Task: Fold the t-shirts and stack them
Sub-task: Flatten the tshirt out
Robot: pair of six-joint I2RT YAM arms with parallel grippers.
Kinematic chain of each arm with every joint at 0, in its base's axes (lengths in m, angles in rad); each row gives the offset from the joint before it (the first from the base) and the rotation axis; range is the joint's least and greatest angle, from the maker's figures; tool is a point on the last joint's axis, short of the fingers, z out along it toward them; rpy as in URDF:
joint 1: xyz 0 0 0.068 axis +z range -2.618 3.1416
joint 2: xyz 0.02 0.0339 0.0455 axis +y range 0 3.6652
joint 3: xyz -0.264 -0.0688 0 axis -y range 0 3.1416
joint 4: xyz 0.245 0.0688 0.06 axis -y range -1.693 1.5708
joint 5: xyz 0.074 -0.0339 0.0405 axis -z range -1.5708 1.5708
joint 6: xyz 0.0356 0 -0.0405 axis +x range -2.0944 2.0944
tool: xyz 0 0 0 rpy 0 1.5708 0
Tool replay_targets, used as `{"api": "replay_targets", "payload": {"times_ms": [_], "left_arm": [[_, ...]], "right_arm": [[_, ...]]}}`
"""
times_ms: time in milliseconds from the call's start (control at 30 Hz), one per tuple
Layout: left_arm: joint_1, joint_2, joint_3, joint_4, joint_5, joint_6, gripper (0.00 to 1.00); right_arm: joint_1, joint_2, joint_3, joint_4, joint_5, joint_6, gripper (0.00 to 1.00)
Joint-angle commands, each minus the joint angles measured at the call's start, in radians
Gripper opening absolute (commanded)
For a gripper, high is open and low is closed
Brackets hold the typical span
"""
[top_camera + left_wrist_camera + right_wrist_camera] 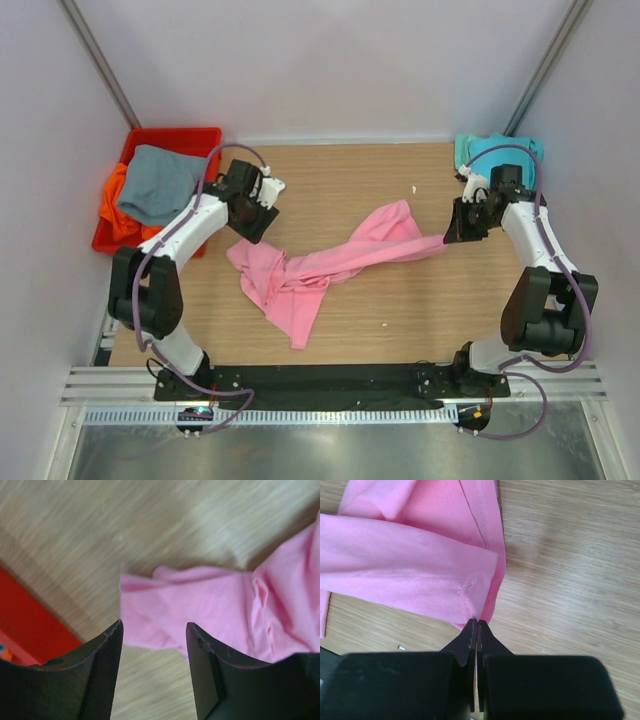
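The pink t-shirt (320,262) lies crumpled and stretched across the middle of the wooden table. My right gripper (452,236) is shut on the shirt's right corner (470,597), pinching the hem between its fingertips. My left gripper (252,228) is open and empty, hovering above the shirt's left edge (200,605). The grey t-shirt (158,183) and the orange t-shirt (116,208) lie in the red bin. The teal t-shirt (492,152) sits folded at the table's back right corner.
The red plastic bin (178,137) stands on the back left corner of the table; its edge shows in the left wrist view (30,625). White walls close in on both sides. A small white scrap (414,188) lies on the table.
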Motion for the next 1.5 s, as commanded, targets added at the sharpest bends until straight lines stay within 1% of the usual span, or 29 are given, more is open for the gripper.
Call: {"api": "replay_targets", "payload": {"times_ms": [0,67,133,267,367,467,500,533,800,1167,1233,1367,1467], "left_arm": [[-0.001,0.059,0.138,0.01,0.134,-0.014,0.55],[-0.004,0.085,0.196,-0.004,0.181,-0.037,0.56],[-0.027,0.111,0.231,-0.016,0.186,-0.053,0.56],[-0.091,0.15,0.253,-0.047,0.175,-0.06,0.54],[-0.113,0.194,0.268,-0.074,0.178,-0.066,0.46],[-0.127,0.235,0.287,-0.111,0.187,-0.066,0.41],[-0.131,0.242,0.287,-0.116,0.192,-0.068,0.36],[-0.134,0.246,0.281,-0.116,0.188,-0.068,0.34],[-0.139,0.252,0.251,-0.102,0.16,-0.077,0.33],[-0.142,0.242,0.196,-0.096,0.128,-0.097,0.36],[-0.142,0.242,0.193,-0.096,0.123,-0.097,0.35],[-0.142,0.251,0.196,-0.096,0.121,-0.097,0.28],[-0.142,0.249,0.198,-0.097,0.126,-0.096,0.16]], "right_arm": [[0.002,-0.016,-0.012,0.046,0.014,-0.01,0.01],[0.002,-0.014,-0.023,0.053,0.014,-0.009,0.02],[0.002,-0.007,-0.031,0.059,0.013,-0.008,0.01],[0.002,0.002,-0.04,0.075,0.01,-0.006,0.01],[0.002,0.013,-0.037,0.081,-0.002,-0.002,0.01],[0.002,0.022,-0.031,0.084,-0.009,0.0,0.01],[0.002,0.022,-0.029,0.086,-0.009,0.0,0.01],[0.002,0.024,-0.029,0.087,-0.009,-0.002,0.01],[0.002,0.032,-0.032,0.093,-0.012,-0.002,0.01],[0.002,0.036,-0.037,0.096,-0.013,-0.006,0.02],[0.002,0.038,-0.037,0.096,-0.015,-0.006,0.01],[0.002,0.041,-0.037,0.099,-0.016,-0.006,0.02],[0.002,0.039,-0.042,0.101,-0.012,-0.008,0.02]]}}
